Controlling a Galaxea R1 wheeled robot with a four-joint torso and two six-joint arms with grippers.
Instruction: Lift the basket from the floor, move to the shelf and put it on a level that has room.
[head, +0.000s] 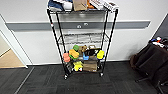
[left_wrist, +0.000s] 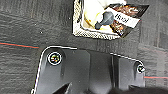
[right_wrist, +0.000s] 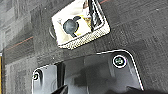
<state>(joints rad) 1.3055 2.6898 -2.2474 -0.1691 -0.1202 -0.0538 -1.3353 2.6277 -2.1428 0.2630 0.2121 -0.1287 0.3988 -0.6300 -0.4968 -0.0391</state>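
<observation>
Ahead of you in the head view: dark carpet floor (head: 37, 80), white wall w/ grey rail, and the shelf (head: 82, 40), a black wire rack standing upright against the wall. Its top tier carries boxes and blue cloth. The level (head: 83, 38) below that is a bare grey wire grid. The next tier down holds colourful toys (head: 75, 53), and the lowest tier holds a yellow toy and a brown box. A dark chair (head: 150, 62) stands on the picture's right, well apart from the rack.

The basket (left_wrist: 93, 33) sits on the carpet; the wrist views look down on it. Its cream woven rim is visible, w/ a dark round object (right_wrist: 70, 26) and a dark packet (left_wrist: 126, 18) inside. Gripper state, both arms: cannot tell; fingers not discernible.
</observation>
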